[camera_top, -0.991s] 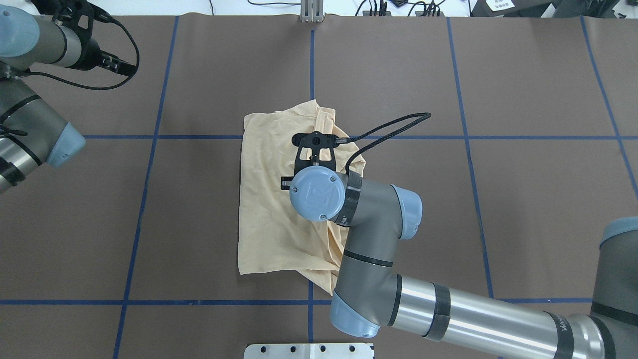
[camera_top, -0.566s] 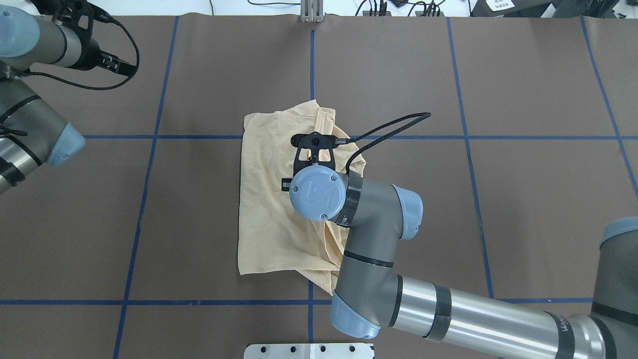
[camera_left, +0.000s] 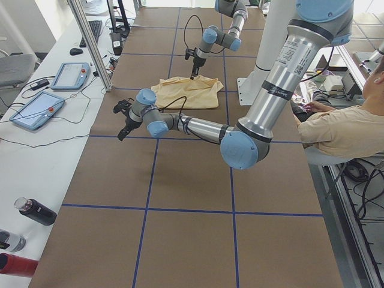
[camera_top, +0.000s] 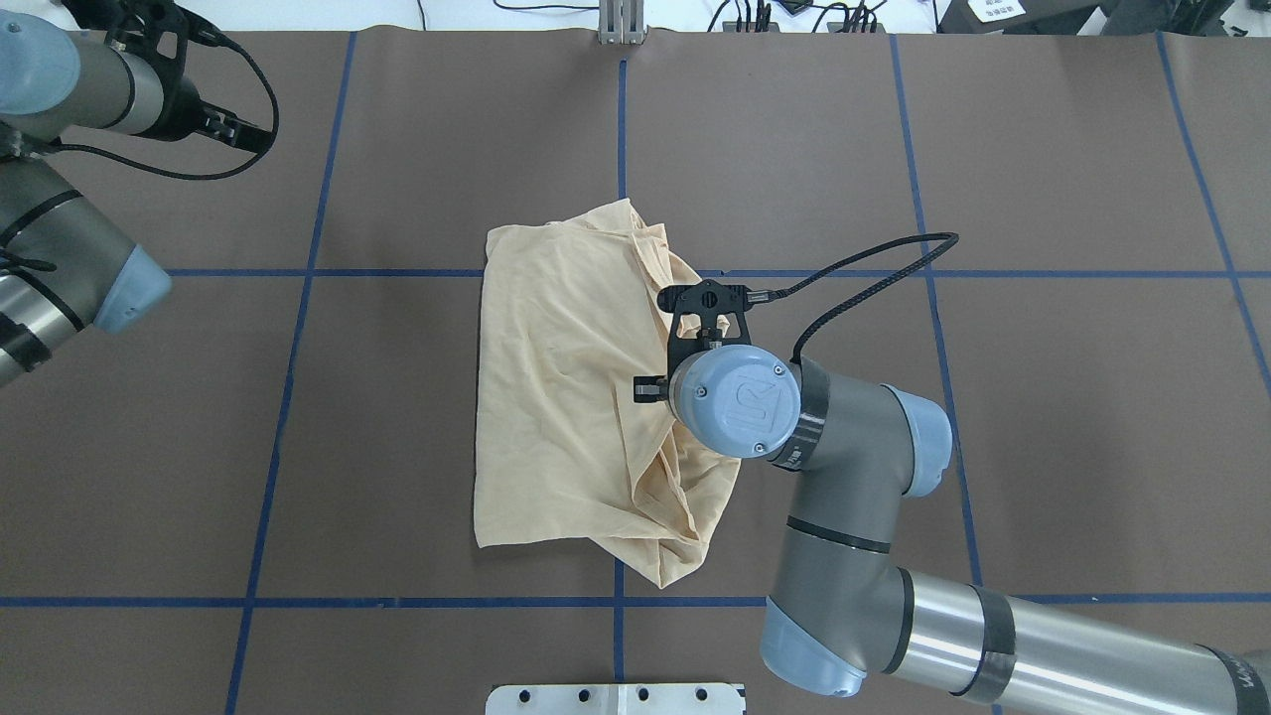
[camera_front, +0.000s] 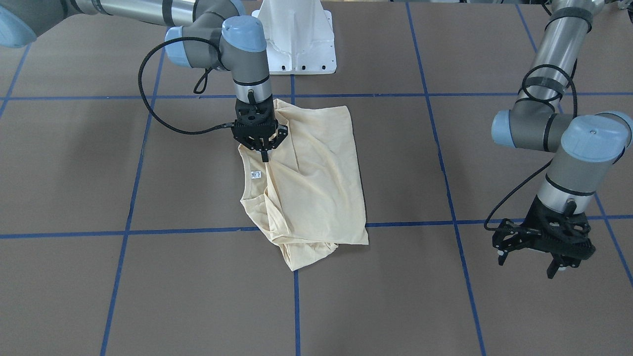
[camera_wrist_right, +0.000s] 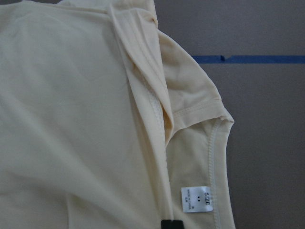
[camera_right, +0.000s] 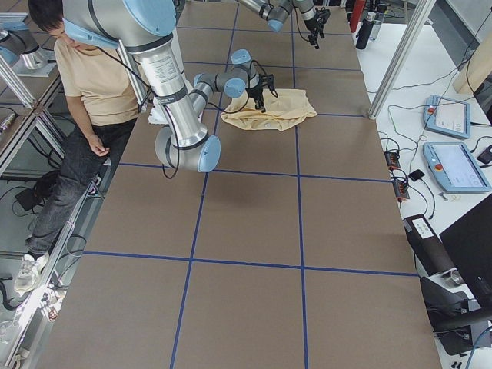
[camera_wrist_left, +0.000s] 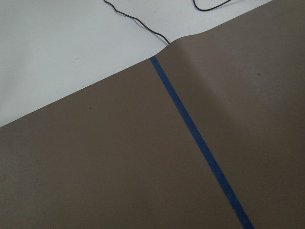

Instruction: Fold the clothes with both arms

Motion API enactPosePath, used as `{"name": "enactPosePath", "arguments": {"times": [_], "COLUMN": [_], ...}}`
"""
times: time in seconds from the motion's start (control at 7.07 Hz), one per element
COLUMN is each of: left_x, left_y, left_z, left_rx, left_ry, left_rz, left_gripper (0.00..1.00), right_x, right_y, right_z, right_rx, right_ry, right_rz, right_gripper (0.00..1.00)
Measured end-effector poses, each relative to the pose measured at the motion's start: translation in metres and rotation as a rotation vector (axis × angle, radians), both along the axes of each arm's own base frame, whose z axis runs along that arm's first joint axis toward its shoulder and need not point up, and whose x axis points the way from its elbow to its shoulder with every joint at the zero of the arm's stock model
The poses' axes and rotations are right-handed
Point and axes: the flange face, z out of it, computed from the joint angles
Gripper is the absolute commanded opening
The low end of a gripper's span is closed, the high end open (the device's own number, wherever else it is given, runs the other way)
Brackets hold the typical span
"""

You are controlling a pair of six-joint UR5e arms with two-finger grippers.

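The cream-yellow T-shirt (camera_top: 556, 397) lies crumpled and partly folded at the table's middle, its print hidden. Its white neck label (camera_front: 255, 174) faces up and also shows in the right wrist view (camera_wrist_right: 196, 199). My right gripper (camera_front: 265, 155) points straight down at the shirt's right side, just behind the neck opening. Its fingers are pinched together on a fold of the shirt (camera_wrist_right: 143, 109). In the overhead view the wrist hides the fingers. My left gripper (camera_front: 539, 262) hangs open and empty above bare table at the far left, well away from the shirt.
The white pedestal base (camera_front: 296, 44) stands at the robot's side of the table. Blue tape lines (camera_top: 298, 272) grid the brown mat. A seated operator (camera_left: 342, 126) is beside the table. Tablets (camera_left: 36, 108) and bottles (camera_left: 36, 211) sit on the side bench.
My right gripper has moved from over the shirt's middle to its right side and a little toward the robot, drawing a layer of cloth with it. The left arm has not moved.
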Motion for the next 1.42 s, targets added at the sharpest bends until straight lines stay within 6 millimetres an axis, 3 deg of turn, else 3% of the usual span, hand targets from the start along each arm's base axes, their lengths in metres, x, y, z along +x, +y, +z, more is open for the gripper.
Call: {"name": "enactPosePath", "arguments": {"times": [0.42, 0.71, 1.13, 1.42], "left_x": [0.0, 0.0, 0.0, 0.012], "left_y": [0.0, 0.0, 0.003, 0.02], "left_z": [0.0, -0.001, -0.003, -0.036], "left_rx": [0.0, 0.0, -0.01, -0.081], "left_ry": [0.0, 0.001, 0.018, 0.161], "left_rz": [0.0, -0.001, -0.012, -0.03], "left_gripper": [1.0, 1.0, 1.0, 1.0], "right_x": [0.014, 0.025, 0.031, 0.052], "right_y": [-0.012, -0.029, -0.041, -0.035], "right_z": [0.02, 0.023, 0.007, -0.006], "right_rx": [0.027, 0.044, 0.044, 0.028], "right_ry": [0.046, 0.064, 0.034, -0.024], "right_rz": [-0.009, 0.0, 0.012, -0.005], "right_gripper": [0.0, 0.99, 1.0, 1.0]}}
